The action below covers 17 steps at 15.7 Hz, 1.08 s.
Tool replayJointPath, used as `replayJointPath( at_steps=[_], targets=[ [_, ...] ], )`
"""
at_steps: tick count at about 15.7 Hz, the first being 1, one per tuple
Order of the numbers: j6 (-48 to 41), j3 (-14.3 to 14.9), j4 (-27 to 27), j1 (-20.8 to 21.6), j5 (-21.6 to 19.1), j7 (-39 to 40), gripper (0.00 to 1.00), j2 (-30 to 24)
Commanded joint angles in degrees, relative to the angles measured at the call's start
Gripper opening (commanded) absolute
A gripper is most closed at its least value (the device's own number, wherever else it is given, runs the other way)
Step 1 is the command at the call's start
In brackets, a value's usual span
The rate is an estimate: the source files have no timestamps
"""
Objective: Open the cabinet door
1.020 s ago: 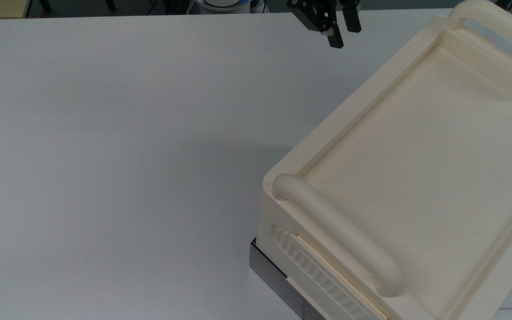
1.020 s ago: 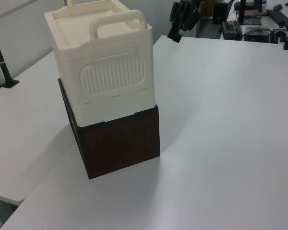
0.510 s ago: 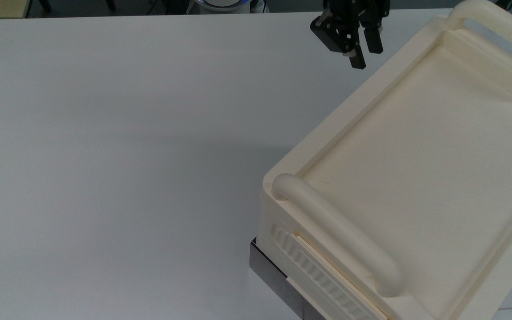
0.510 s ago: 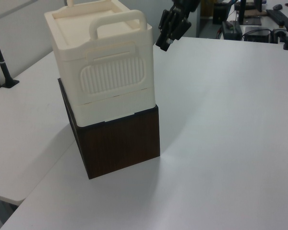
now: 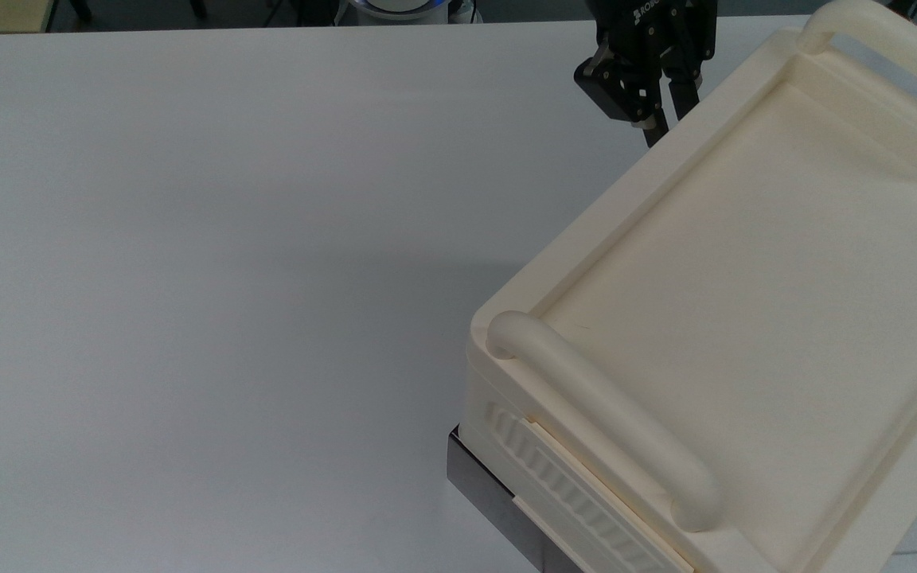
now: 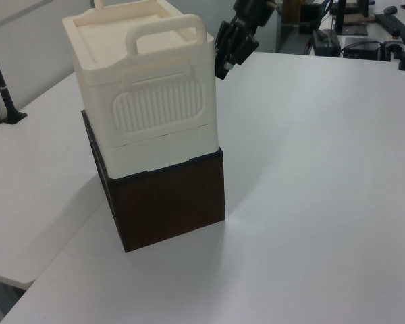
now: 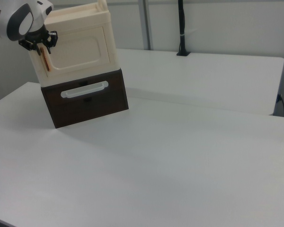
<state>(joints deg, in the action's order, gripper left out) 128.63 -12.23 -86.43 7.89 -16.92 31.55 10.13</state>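
In the top view the gripper (image 5: 663,131) is seen at the far left edge of the cabinet (image 5: 745,278), fingers slightly parted and holding nothing. In the left view it hangs just beside the cabinet's far right corner. In the right view the cabinet door (image 7: 78,52) is shut, the gripper at its left edge by the orange strip (image 7: 46,61), so the approach is judged under way; next that edge must be caught and swung outward

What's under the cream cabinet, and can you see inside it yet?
The cabinet sits on a dark brown base with a pale bar handle, on the white table. The cabinet door looks shut, hiding the interior.
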Motion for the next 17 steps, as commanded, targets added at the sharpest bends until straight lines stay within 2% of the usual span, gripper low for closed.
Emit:
replayJointPath(
  at_steps=[1,2,3,4,12,17],
  targets=[
    [2.6,-1.0,-0.1,0.5,2.9,-2.6,0.21,0.5],
    [2.6,-1.1,-0.2,0.5,2.9,-2.9,0.1,0.7],
    [2.6,-1.1,-0.2,0.5,3.0,-3.5,0.03,0.8],
    [2.6,-1.1,-0.2,0.5,3.0,-4.0,0.0,0.8],
    [1.7,-1.1,-0.6,0.1,3.0,-4.2,0.0,-0.8],
    [-4.0,-1.1,-0.9,-1.9,2.9,-4.3,0.0,-3.4]
  ],
)
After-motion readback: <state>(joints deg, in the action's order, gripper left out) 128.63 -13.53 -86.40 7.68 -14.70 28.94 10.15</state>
